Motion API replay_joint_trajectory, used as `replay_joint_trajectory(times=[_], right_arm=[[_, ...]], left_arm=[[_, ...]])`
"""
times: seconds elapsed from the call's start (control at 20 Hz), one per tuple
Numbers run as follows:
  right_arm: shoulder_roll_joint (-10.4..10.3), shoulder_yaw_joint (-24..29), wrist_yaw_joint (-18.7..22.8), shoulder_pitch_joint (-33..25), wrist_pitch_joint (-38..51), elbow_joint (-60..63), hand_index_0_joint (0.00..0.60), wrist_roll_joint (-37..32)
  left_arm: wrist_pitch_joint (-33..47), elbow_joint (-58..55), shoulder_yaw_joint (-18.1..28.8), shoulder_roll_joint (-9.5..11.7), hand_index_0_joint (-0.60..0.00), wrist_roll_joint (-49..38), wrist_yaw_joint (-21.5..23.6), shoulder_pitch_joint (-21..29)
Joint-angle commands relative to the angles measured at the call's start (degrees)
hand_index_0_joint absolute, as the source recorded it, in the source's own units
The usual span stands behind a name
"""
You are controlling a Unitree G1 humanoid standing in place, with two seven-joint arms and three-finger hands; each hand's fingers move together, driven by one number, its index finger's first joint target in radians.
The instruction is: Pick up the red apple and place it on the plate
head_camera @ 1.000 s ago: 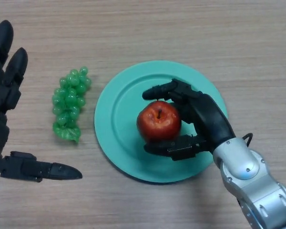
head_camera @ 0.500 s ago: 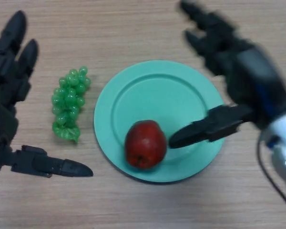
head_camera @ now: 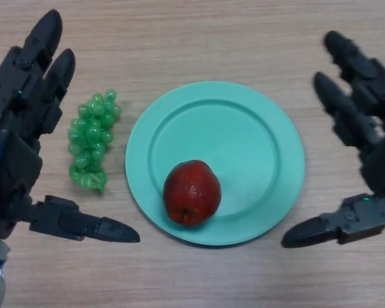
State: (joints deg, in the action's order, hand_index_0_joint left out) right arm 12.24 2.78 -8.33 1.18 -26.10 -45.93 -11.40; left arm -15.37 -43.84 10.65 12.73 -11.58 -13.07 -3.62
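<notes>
The red apple (head_camera: 192,192) lies on its side on the lower left part of the teal plate (head_camera: 256,154). Nothing touches it. My right hand (head_camera: 372,160) is off the plate at the right edge of the view, fingers straight and spread, thumb pointing toward the plate's lower right rim. My left hand (head_camera: 16,135) is at the left side, open too, with its thumb stretched out below the grapes.
A bunch of green grapes (head_camera: 90,138) lies on the wooden table (head_camera: 199,38) between my left hand and the plate's left rim.
My right hand let go of the apple and drew back to the right, off the plate. The apple rolled to the lower left of the plate. My left hand shifted slightly inward.
</notes>
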Motion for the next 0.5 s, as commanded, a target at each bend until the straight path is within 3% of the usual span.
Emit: replay_joint_trajectory(times=[0.05, 0.5], right_arm=[[1.1, 3.3, 0.9, -0.1, 9.8, -3.7, 0.000, -2.5], [0.9, 2.2, 3.6, -1.1, 11.3, -3.5, 0.000, -0.6]], left_arm=[[5.4, -3.1, 0.8, 1.1, 0.000, 1.7, 1.5, 0.2], [6.7, -3.0, 1.2, 0.4, 0.000, 2.2, 1.2, -1.3]])
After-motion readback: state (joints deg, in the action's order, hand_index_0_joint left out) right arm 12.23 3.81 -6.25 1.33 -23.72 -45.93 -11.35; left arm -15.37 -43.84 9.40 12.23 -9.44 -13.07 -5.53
